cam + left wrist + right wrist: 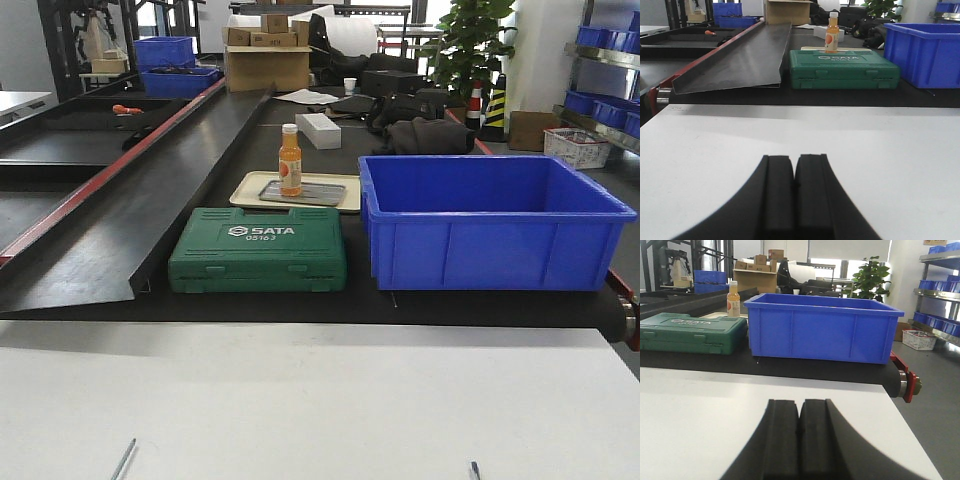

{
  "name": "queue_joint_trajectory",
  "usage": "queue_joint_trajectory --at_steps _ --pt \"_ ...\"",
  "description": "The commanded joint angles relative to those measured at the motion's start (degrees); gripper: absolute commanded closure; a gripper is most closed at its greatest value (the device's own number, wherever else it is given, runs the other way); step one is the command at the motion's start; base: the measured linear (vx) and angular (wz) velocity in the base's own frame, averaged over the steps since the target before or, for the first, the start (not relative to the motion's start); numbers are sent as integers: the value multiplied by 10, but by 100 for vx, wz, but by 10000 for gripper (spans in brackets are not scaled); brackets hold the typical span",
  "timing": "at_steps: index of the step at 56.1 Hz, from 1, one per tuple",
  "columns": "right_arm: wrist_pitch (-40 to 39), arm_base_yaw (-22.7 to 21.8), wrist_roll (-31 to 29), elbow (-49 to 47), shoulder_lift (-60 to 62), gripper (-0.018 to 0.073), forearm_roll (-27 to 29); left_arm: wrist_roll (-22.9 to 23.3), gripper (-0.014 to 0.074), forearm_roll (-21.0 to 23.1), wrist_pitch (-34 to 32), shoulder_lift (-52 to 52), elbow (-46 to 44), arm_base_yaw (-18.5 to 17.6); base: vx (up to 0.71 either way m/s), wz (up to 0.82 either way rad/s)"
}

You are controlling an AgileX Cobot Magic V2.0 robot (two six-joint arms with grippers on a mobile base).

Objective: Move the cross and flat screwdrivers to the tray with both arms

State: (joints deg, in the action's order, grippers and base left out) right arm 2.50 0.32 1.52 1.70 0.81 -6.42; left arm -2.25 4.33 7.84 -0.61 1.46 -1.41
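The shafts of two screwdrivers show at the bottom edge of the exterior view. A shut green SATA tool case point(258, 250) lies on the black belt; it also shows in the left wrist view point(844, 69) and the right wrist view point(690, 332). Behind it is a cream tray point(345, 192) holding a grey metal plate and an orange bottle point(290, 160). My left gripper point(795, 158) is shut and empty, low over the white table point(300, 400). My right gripper point(800, 402) is shut and empty, also low over the white table, in front of the blue bin.
A big blue bin point(490, 225) stands right of the case on the belt. A black sloped sheet point(130, 230) with a red edge runs along the left. Boxes, blue crates and a plant stand far behind.
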Motion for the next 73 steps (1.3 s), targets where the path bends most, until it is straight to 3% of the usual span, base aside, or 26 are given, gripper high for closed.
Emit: queue_joint_trajectory --at_steps 1,52,59,70,73 --pt "-44 1 -1 10 5 568 -1 1 603 2 -44 -2 14 1 0 0" --pt "-47 1 -1 10 5 568 -1 2 603 3 -71 -2 14 1 0 0" --pt "-85 1 -1 10 5 568 -1 8 603 3 -78 -2 14 1 0 0" --pt "-219 1 0 6 5 568 1 43 600 3 -202 -2 12 1 0 0" --pt "-222 1 11 -8 5 568 4 51 596 3 -244 -2 9 1 0 0"
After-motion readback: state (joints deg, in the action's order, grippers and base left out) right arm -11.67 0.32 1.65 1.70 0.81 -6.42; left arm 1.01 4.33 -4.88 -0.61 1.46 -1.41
